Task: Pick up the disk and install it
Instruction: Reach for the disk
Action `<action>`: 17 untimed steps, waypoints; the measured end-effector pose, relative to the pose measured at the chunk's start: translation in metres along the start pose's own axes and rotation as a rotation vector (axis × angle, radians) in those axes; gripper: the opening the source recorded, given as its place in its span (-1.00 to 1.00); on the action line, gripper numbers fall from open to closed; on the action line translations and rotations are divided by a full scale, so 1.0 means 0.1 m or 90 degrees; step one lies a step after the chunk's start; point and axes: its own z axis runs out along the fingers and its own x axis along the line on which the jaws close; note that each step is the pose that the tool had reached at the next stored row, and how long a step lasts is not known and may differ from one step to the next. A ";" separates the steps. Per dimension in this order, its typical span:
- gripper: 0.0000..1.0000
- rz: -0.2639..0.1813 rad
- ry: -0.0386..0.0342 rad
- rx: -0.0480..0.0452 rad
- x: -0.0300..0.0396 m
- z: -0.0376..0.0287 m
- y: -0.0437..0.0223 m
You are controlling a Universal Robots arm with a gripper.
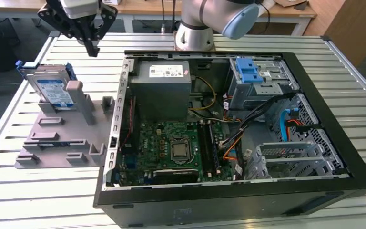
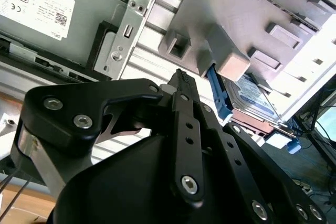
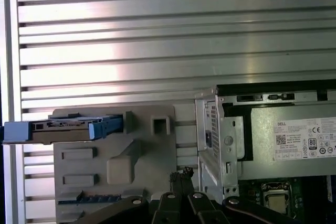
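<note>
We're seeing the gripper [image 1: 94, 49] hanging in the air, pincer clenched on nothing, tips meeting in both wrist views. Nearest to it, the disk [image 1: 51, 88] is standing on edge in the grey holder [image 1: 55, 138], at the exterior view's left of the case [image 1: 234, 202], untouched and apart from the gripper. Further out, the PSU [image 1: 164, 81] is sitting in the case corner beside the holder. The bay [image 1: 266, 83] under the blue latch [image 1: 253, 71] is lying well apart, toward the exterior view's right. Risks, as we're judging them: a pincer arriving clenched would be ramming the disk's top edge instead of straddling it. A pinch off-centre, or on the blue rails [image 2: 218, 92] alone, could be tilting the disk and jamming it in the holder. The loose cables [image 1: 259, 107] crowding the bay could be snagging the disk going in. Hard to make out: the holder is hiding the disk's lower part, so we're not seeing how deep it's seated. The latch is covering the bay's inside, the gripper body is blocking much of the second wrist view, and the arm [image 1: 202, 19] is running off the exterior view's top edge.
</note>
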 end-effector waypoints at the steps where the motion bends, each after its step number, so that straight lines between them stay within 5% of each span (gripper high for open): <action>1: -0.79 0.000 0.0000 0.0000 0.028 0.000 0.007; 12: -0.79 0.000 0.0000 0.0000 0.394 0.005 0.060; 17: -0.79 0.000 0.0000 0.0001 0.408 0.005 0.061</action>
